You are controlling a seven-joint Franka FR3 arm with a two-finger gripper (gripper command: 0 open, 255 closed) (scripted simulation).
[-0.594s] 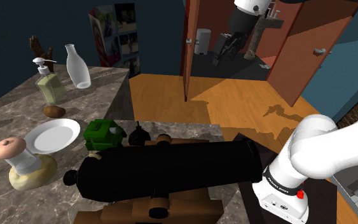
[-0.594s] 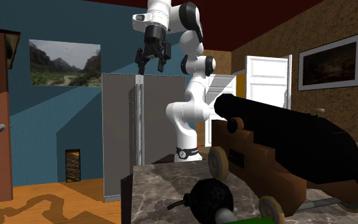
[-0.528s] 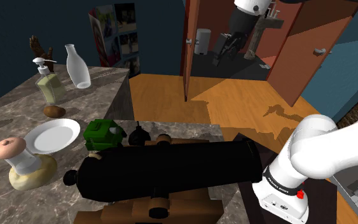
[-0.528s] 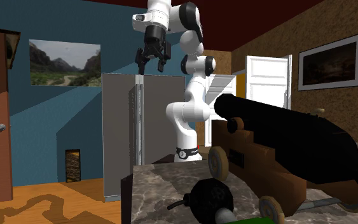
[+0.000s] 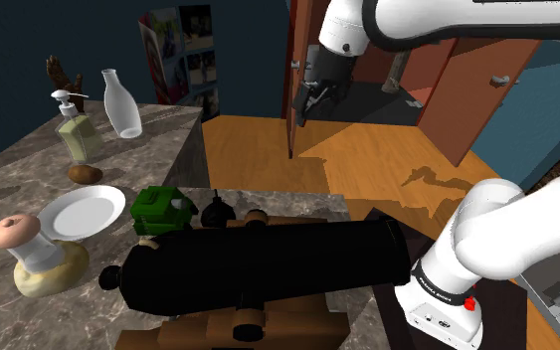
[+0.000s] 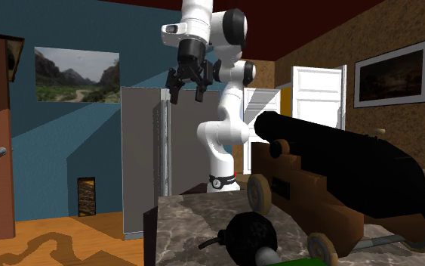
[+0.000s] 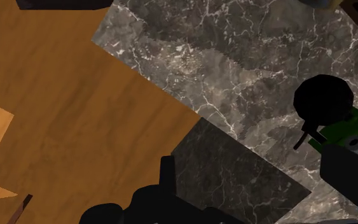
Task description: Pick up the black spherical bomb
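The black spherical bomb [image 5: 216, 211] rests on the marble counter [image 5: 9, 298], wedged between a green toy [image 5: 163, 211] and a big black cannon [image 5: 268, 263]. In the second exterior view the bomb [image 6: 251, 236] lies at the counter's near edge with its fuse pointing left. My gripper [image 6: 188, 97] hangs high above the floor, well off the counter, fingers spread open and holding nothing. In the shoulder view the gripper [image 5: 303, 111] points down in front of a brown door. From the wrist camera the bomb [image 7: 323, 100] lies far off to one side on the counter [image 7: 234, 63].
The cannon's wooden carriage [image 6: 278, 185] takes up much of the counter beside the bomb. A white plate [image 5: 81, 211], a soap dispenser [image 5: 77, 129], a clear bottle [image 5: 120, 104] and a mushroom-shaped item [image 5: 34, 254] stand further along. A grey fridge [image 6: 154, 159] stands behind the arm.
The arm has swung the gripper lower and toward the shoulder view's left, closer to the counter side. The fingers stay open. Nothing on the counter has moved.
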